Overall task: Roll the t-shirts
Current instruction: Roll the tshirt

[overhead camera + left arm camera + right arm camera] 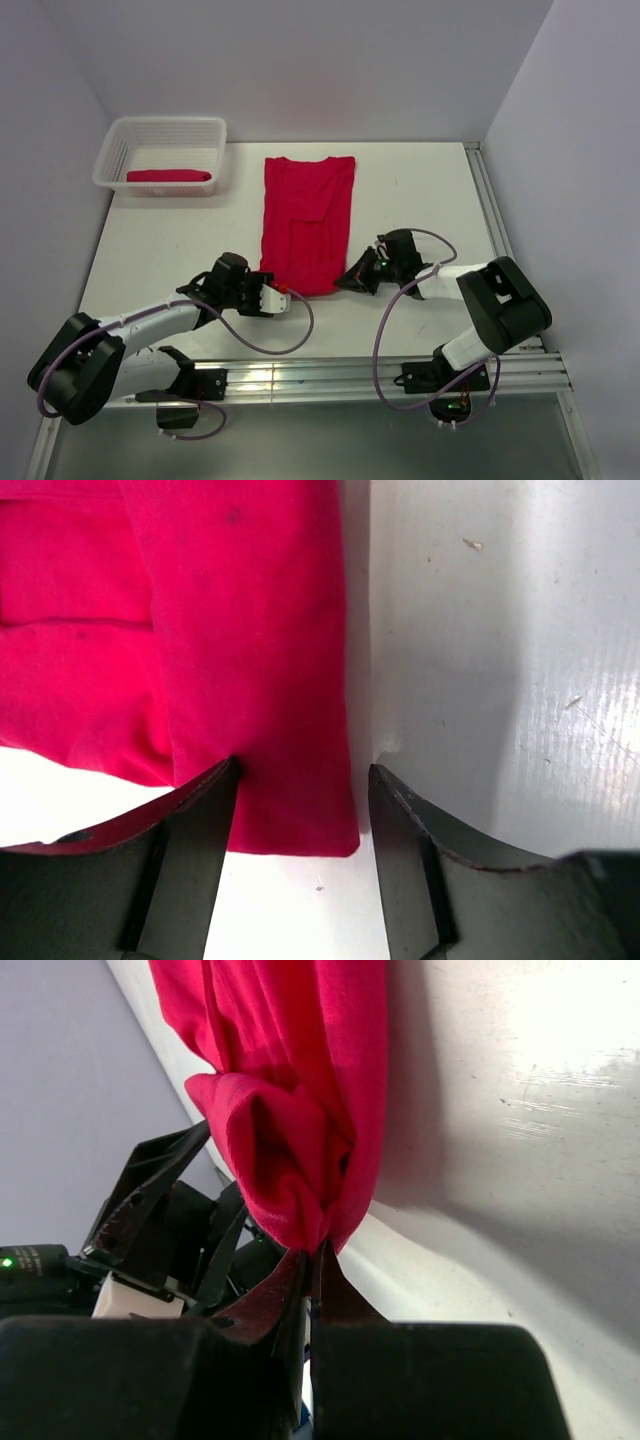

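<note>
One crimson t-shirt [305, 215] lies on the white table, folded into a long strip with its hem nearest the arms. My left gripper [287, 297] is at the hem's left corner. Its jaws stand open astride that corner of the t-shirt [250, 630], one fingertip [215, 790] over the cloth and the other on bare table. My right gripper [315, 1250] is shut on the hem's right corner, and the t-shirt [290, 1110] bunches up from the pinch. In the top view the right gripper [347, 281] is at that corner. A second t-shirt [170, 177] lies rolled in the basket.
The white lattice basket [120, 140] stands at the far left of the table. A metal rail [485, 200] runs along the table's right edge, and walls close in the back and both sides. My left gripper [160, 1210] shows dark behind the cloth in the right wrist view.
</note>
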Controlling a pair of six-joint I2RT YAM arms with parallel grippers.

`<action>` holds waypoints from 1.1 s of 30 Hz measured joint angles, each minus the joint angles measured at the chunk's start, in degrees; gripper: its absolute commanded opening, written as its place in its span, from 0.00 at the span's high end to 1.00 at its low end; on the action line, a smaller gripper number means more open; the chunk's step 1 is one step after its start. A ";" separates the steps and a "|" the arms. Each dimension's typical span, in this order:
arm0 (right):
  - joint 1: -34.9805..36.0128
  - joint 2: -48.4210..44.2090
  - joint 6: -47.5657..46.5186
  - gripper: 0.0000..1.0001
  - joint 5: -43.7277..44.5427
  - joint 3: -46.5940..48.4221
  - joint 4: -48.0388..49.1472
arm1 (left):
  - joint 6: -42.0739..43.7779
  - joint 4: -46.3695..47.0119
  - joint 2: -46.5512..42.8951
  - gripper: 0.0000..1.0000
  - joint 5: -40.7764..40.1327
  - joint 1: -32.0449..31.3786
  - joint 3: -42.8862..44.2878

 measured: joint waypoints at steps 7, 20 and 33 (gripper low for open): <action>-0.39 0.00 1.51 1.00 -0.96 -1.03 2.05 | 0.31 1.57 3.23 0.49 -0.11 -0.28 1.33; -0.44 -0.11 5.75 1.00 -2.34 -3.69 4.04 | 4.48 -7.08 7.91 0.74 2.14 -0.33 7.89; -0.26 -22.27 17.38 1.00 0.70 -10.62 -9.55 | 11.13 -28.11 8.79 0.85 9.44 -0.70 16.13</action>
